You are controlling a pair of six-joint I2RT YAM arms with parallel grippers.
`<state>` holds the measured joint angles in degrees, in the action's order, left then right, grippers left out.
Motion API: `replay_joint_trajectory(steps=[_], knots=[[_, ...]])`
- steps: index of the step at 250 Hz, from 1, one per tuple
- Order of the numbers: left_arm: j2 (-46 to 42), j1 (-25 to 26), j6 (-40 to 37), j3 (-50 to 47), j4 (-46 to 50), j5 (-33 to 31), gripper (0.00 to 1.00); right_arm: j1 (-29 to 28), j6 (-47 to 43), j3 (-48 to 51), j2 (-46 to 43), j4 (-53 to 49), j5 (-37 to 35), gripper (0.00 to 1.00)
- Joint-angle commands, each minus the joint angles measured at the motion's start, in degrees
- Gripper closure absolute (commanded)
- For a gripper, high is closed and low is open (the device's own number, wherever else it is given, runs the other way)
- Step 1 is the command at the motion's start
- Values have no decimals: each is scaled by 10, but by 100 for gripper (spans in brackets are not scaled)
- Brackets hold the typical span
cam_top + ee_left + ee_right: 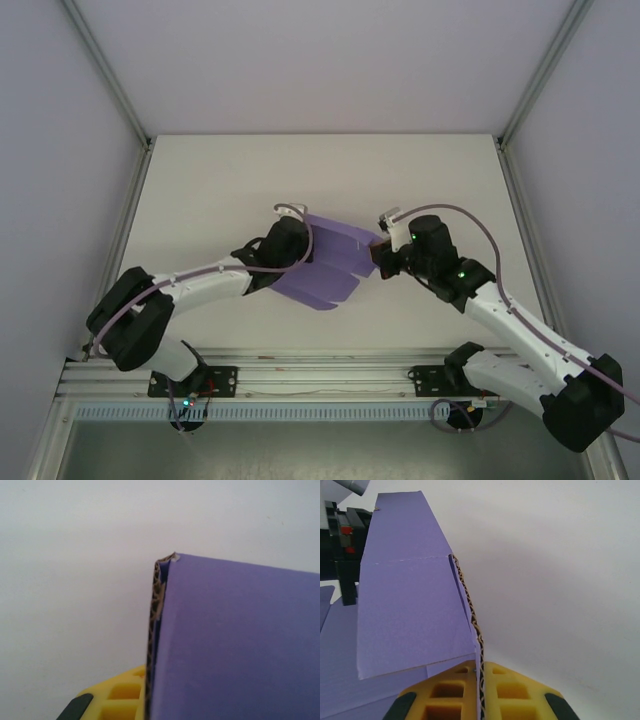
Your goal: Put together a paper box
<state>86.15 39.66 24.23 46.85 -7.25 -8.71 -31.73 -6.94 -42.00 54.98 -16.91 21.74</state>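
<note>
The box (330,270) is held over the table (200,190), its long axis laid left to right — the right gripper (479,692) is closed tight on its right edge. The left gripper (300,245) is set at the opposite end, equally near, and one pad is hidden by card, but it is gripping the box too.

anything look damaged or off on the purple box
Yes: the paper box has a frayed top corner in the left wrist view, with a small torn bit and crushed brown fluting exposed along the edge. Otherwise nothing stands out.
</note>
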Motion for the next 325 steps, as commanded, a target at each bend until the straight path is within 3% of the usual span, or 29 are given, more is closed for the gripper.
replay_joint_trajectory(steps=[1, 18, 57, 100, 113, 140, 195, 215, 272, 325], knots=[[36, -17, 28, 40, 44, -215, 98, 1, 1, -18, -12, -30, -33, 100], [59, -17, 33, 58, 62, -266, 97, 1, 7, -17, -17, -24, -33, 100], [99, -17, 47, 92, 103, -298, 100, -2, 8, -19, -4, -21, -30, 100], [104, -15, 30, 100, 105, -241, 100, -4, 14, -14, 9, 8, -36, 100], [91, -14, 22, 83, 81, -219, 95, -4, 13, -19, 17, 8, -41, 100], [49, -14, 3, 37, 28, -159, 75, -3, 9, -20, 20, 18, -33, 100], [-36, -18, -42, -66, -100, -14, 46, -3, -21, -12, 24, 30, 23, 100], [-54, -21, -48, -91, -131, 4, 34, -2, -42, -3, 24, 34, 49, 100], [-78, -44, -58, -113, -142, 50, 21, 1, -65, 5, 24, 37, 97, 100], [-65, -99, -75, -119, -180, 150, 14, 1, -81, -2, 32, 21, 134, 100]])
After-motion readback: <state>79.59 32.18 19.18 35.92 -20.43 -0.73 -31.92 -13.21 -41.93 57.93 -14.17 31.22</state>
